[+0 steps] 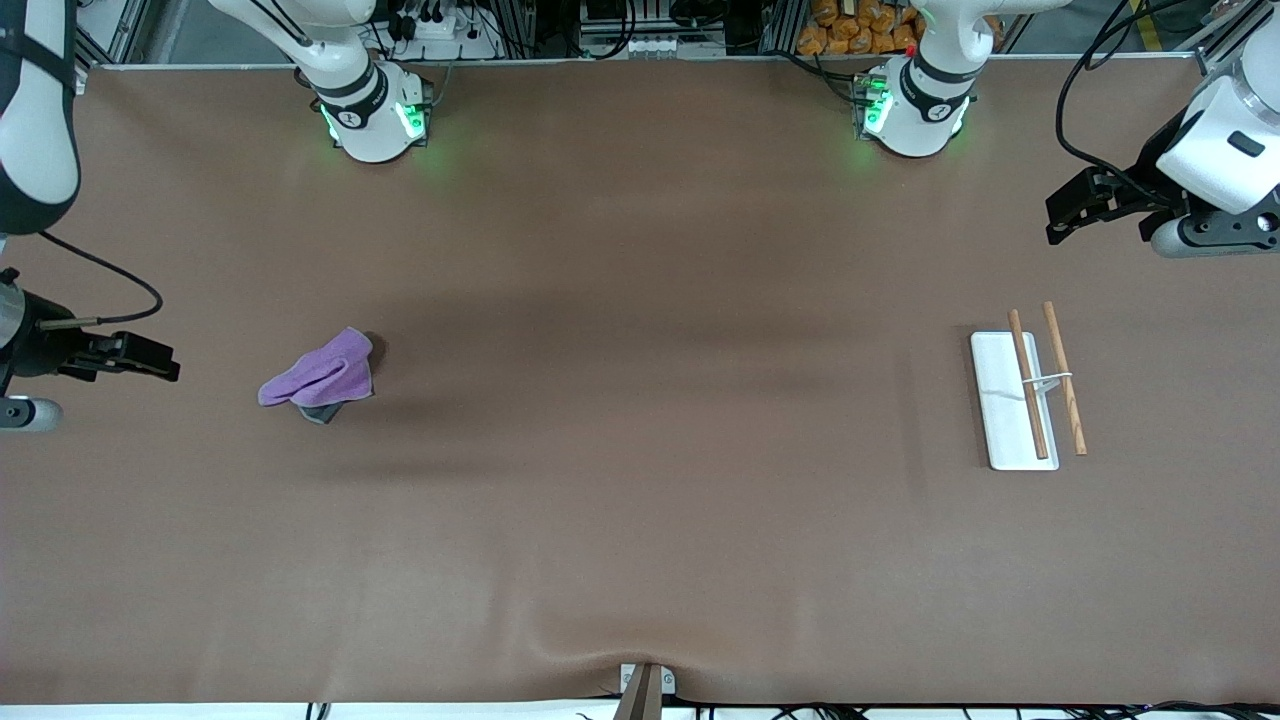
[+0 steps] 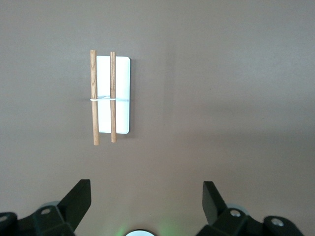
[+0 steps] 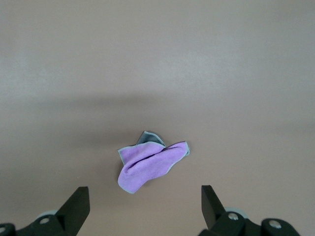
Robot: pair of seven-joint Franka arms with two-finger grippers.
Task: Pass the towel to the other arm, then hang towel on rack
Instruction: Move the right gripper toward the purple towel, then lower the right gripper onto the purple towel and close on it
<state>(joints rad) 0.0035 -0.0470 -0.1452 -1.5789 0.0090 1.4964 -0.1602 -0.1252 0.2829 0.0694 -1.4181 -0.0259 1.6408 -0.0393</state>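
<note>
The towel [image 1: 322, 377] lies crumpled on the brown table toward the right arm's end, purple face up with a dark grey corner showing. It also shows in the right wrist view [image 3: 150, 161]. The rack [image 1: 1030, 395] stands toward the left arm's end: a white base plate with two brown rods joined by a wire; it shows in the left wrist view [image 2: 110, 96] too. My right gripper [image 1: 150, 357] is open and empty, up in the air at the table's edge beside the towel [image 3: 145, 206]. My left gripper [image 1: 1068, 212] is open and empty, up in the air at the rack's end [image 2: 146, 201].
The brown mat [image 1: 640, 420] covers the whole table. The two arm bases [image 1: 375, 115] [image 1: 912, 110] stand along the edge farthest from the front camera. A small bracket [image 1: 645, 685] sits at the edge nearest the front camera.
</note>
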